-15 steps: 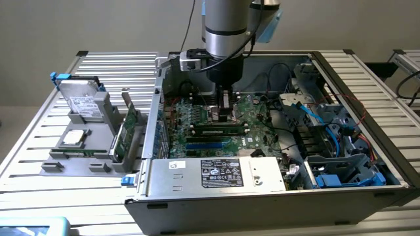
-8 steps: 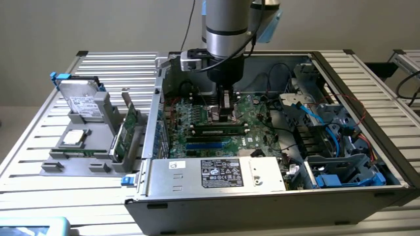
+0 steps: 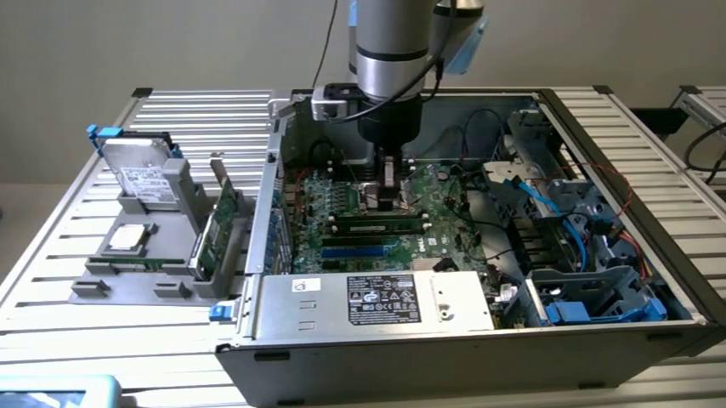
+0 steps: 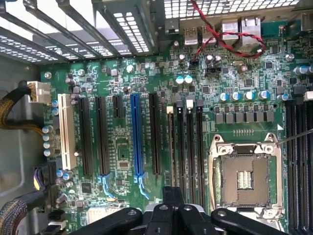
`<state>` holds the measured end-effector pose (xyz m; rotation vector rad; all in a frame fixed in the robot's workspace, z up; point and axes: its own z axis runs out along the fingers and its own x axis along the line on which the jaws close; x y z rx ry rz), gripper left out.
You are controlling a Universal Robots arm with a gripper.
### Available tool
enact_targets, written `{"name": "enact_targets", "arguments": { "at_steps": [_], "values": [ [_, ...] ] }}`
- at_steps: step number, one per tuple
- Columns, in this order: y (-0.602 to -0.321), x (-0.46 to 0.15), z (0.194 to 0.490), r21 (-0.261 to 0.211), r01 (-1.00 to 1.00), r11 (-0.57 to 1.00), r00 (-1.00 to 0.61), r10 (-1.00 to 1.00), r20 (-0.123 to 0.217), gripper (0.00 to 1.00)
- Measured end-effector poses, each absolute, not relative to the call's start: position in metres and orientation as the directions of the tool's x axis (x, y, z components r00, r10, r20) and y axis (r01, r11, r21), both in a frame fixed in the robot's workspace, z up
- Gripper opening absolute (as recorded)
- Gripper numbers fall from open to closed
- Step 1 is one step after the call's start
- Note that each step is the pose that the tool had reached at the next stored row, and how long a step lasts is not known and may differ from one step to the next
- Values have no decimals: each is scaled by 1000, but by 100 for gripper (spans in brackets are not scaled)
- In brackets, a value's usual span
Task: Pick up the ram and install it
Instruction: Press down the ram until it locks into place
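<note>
The ram (image 3: 380, 227), a narrow green stick with dark chips, stands on edge in a black memory slot on the motherboard (image 3: 437, 191) inside the open computer case. My gripper (image 3: 392, 206) hangs straight down over its middle, the tips just above the stick's upper edge; I cannot tell whether they touch it. In the wrist view the ram (image 4: 171, 147) appears edge-on as a thin brownish strip beside empty black slots (image 4: 190, 147). There my gripper (image 4: 172, 196) has its black fingers (image 4: 159, 215) drawn close together over the strip's near end.
A silver power supply (image 3: 375, 297) fills the case's front. Blue cables and drive cages (image 3: 567, 238) crowd the exterior view's right. Outside the case on that view's left, a grey holder carries a hard drive (image 3: 142, 178), a processor (image 3: 127, 238) and a green expansion card (image 3: 227, 217). The processor socket (image 4: 244, 178) lies beside the memory slots.
</note>
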<state>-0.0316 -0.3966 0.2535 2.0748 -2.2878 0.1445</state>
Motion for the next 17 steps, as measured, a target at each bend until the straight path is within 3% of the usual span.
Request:
{"name": "enact_targets", "arguments": {
  "at_steps": [17],
  "values": [
    [-397,-32,253,-39,-943,330,-332,-938,99,11]
  ]
}}
